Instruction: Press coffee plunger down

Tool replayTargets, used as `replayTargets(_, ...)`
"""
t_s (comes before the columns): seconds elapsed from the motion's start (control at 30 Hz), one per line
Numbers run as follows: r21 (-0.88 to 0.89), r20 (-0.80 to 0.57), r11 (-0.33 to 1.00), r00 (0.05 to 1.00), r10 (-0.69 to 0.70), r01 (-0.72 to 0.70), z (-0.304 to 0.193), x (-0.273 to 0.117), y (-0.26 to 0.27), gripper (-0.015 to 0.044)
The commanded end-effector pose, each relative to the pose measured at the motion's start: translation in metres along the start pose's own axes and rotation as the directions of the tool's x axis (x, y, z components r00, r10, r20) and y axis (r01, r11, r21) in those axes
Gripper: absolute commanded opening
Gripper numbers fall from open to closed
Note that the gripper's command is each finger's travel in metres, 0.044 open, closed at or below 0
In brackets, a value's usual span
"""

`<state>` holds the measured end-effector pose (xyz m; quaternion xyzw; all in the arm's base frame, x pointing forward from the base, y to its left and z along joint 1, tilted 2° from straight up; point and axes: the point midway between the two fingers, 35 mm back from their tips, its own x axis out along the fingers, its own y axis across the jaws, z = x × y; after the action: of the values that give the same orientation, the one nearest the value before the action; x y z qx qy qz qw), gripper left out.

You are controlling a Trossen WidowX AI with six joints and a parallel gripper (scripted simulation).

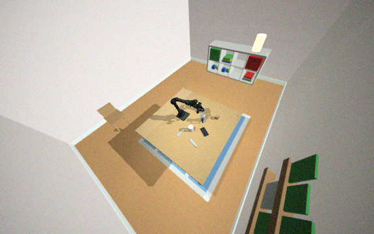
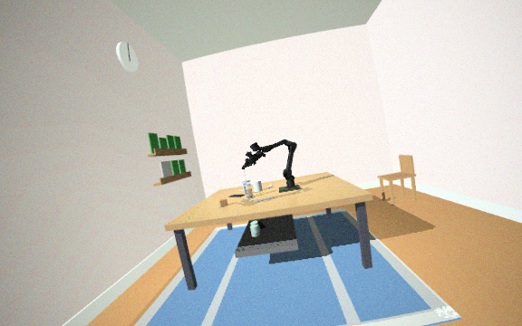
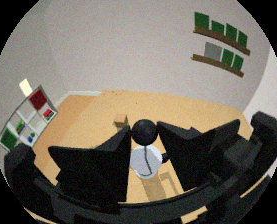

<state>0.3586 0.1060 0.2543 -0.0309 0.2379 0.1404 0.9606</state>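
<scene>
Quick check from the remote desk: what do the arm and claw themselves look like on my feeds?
The arm is matte black throughout, slender jointed links rising from a flat dark base plate. The claw has two broad, blocky black fingers with wedge-like tips. No cables, markings or coloured parts are discernible at this resolution.

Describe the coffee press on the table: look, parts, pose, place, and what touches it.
The coffee press is a small clear cylinder standing upright on the wooden table, beside a white cup. A thin rod rises from its lid to a round black knob, not yet pushed down. The gripper is shut on that knob, one finger on each side. Finer details are too small to tell.
</scene>
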Motion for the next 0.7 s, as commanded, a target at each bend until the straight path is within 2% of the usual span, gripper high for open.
replayTargets(0.0, -0.004, -0.042, 1.000, 0.999, -0.002, 0.002, -0.020, 0.010, 0.000, 0.0122)
replayTargets(0.67, -0.004, -0.042, 1.000, 0.999, -0.002, 0.002, -0.048, 0.028, 0.000, 0.0122)
